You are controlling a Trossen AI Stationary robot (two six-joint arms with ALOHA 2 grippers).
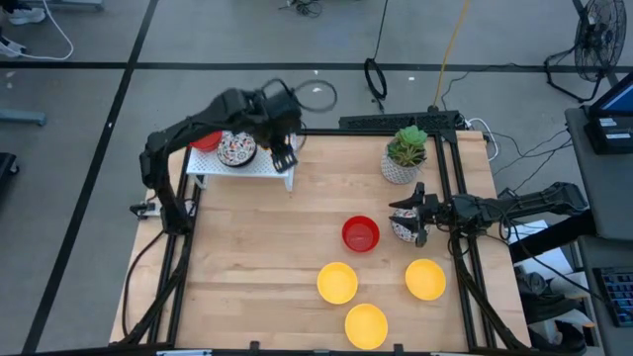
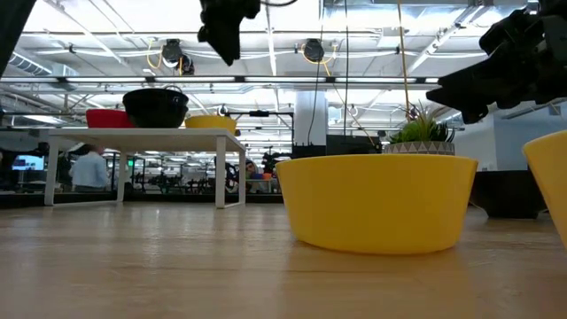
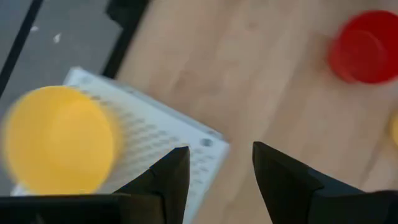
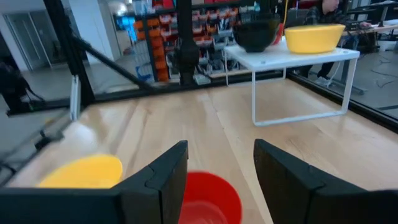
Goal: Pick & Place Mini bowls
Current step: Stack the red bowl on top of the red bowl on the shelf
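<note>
A white rack (image 1: pixel 259 170) stands at the table's far left and carries a red bowl (image 1: pixel 205 141), a speckled bowl (image 1: pixel 235 149) and a yellow bowl (image 3: pixel 59 140). My left gripper (image 3: pixel 217 168) hangs open above the rack's right end, with nothing between its fingers. On the table sit a red bowl (image 1: pixel 360 234) and three yellow bowls (image 1: pixel 336 282) (image 1: pixel 425 279) (image 1: pixel 366 325). At the right my right gripper (image 1: pixel 401 213) waits open, pointing level toward the left. A speckled bowl (image 1: pixel 404 228) sits partly hidden beneath it.
A white pot with a green plant (image 1: pixel 404 153) stands at the far right, just beyond my right arm. Black frame rails run along the table's left, right and far edges. Bare wood (image 1: pixel 257 237) lies between the rack and the bowls.
</note>
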